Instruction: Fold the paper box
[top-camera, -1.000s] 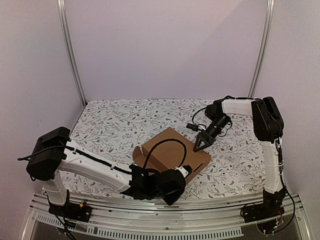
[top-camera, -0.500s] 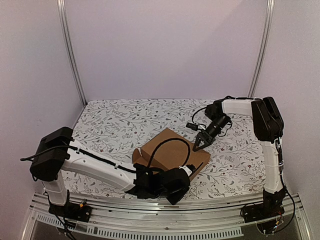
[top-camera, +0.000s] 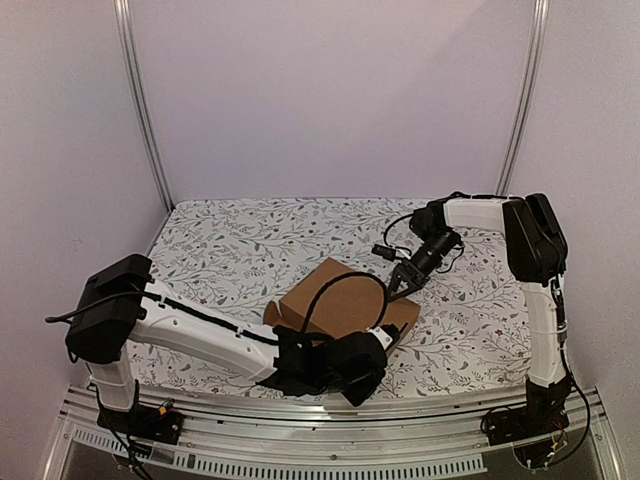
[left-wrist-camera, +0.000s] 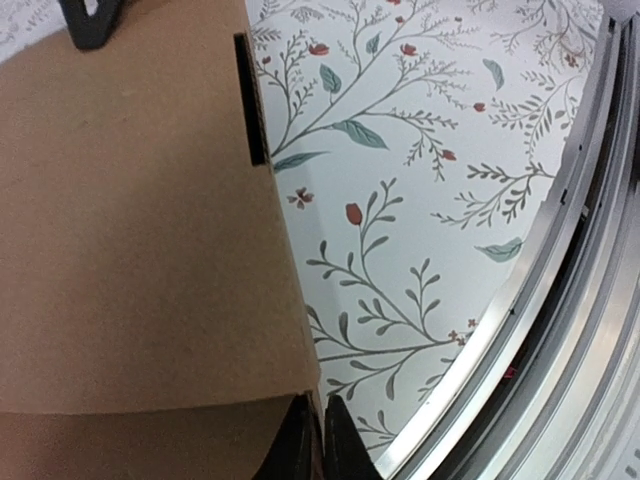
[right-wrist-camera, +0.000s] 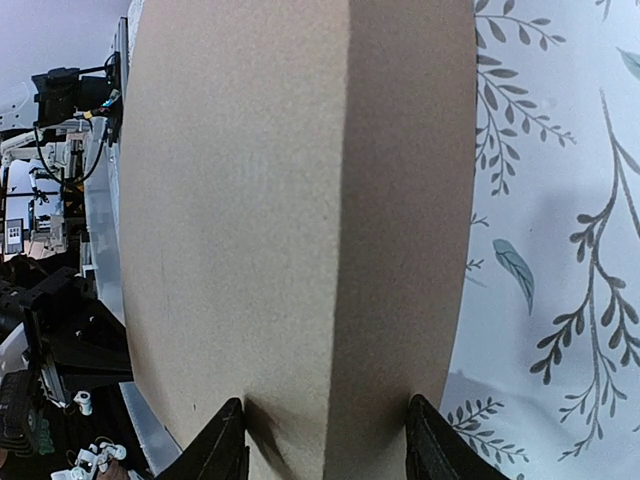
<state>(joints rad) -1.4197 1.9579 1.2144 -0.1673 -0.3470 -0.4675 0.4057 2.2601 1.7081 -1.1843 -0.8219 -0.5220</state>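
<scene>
1. The paper box (top-camera: 345, 300) lies in the middle of the floral table cover (top-camera: 220, 250), turned so one corner points away from the arms. Its top panel is down, so it reads as a closed, shallow carton
2. The left gripper (left-wrist-camera: 318, 445) is at the box's near right corner, with its fingers almost together and only a sliver of gap showing. Whether any cardboard edge sits in that gap cannot be told from the wrist view
3. The right gripper (right-wrist-camera: 325, 440) is at the far right corner. It is half open, with one finger on each side of the folded cardboard edge, so it grips the box and steadies it
4. What has changed over the last second: the left wrist has slid to the right along the near edge and now hides more of that side in the top view. The box has also turned slightly under it. The right arm has hardly moved
5. What this likely means — the near side has just been pressed home and the left claw is starting to let go. The slot (left-wrist-camera: 250, 100) in the top panel looks empty in the left wrist view, so a tab may still need tucking — the fold is probably close to done but not yet locked
</scene>
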